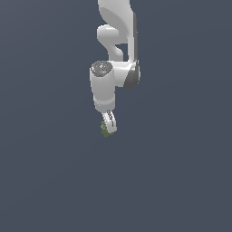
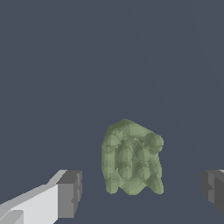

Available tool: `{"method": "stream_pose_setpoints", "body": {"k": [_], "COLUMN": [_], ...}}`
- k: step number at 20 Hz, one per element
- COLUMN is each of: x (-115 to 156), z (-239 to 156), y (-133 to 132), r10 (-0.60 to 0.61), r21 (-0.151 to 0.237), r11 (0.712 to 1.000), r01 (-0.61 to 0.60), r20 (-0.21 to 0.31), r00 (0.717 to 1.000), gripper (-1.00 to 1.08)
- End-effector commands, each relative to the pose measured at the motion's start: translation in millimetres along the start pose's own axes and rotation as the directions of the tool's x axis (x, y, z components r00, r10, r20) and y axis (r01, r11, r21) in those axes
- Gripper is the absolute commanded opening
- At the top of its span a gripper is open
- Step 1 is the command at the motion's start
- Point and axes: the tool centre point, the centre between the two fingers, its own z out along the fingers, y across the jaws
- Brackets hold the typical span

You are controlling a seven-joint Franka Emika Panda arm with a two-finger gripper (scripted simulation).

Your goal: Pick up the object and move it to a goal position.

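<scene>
Nearest the wrist camera: two dark grey finger pads point(image 2: 69, 194), spread wide apart, with empty gaps on either side of the object point(image 2: 131, 158) and no contact visible. Behind and above in the exterior view, the white arm point(image 1: 111, 77), hanging downward over the plain dark grey floor point(image 1: 45, 181). At the arm's lower end, the gripper point(image 1: 108, 123), jaws apart, straddling the object. Smallest, the object itself: an olive-green lumpy blob, mottled and ridged, between the pads and directly beneath the gripper, showing as a green speck at the fingertips.
</scene>
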Motion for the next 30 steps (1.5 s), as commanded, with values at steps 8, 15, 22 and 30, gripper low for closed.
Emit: {"method": "stream_pose_setpoints", "body": {"k": [8, 15, 22, 30], "x": [-0.1, -0.1, -0.1, -0.6], "z": [31.3, 49.6, 49.8, 47.5], "y": [1.3, 0.6, 0.6, 1.3], "r10": [0.004, 0.005, 0.005, 0.004], "r21": [0.0, 0.0, 0.0, 0.002], "r11": [1.0, 1.0, 1.0, 1.0], "r01": [-0.004, -0.005, -0.005, -0.004], "r20": [0.0, 0.0, 0.0, 0.0], "r00": [1.0, 1.0, 1.0, 1.0], "gripper": [1.0, 1.0, -1.0, -1.0]}}
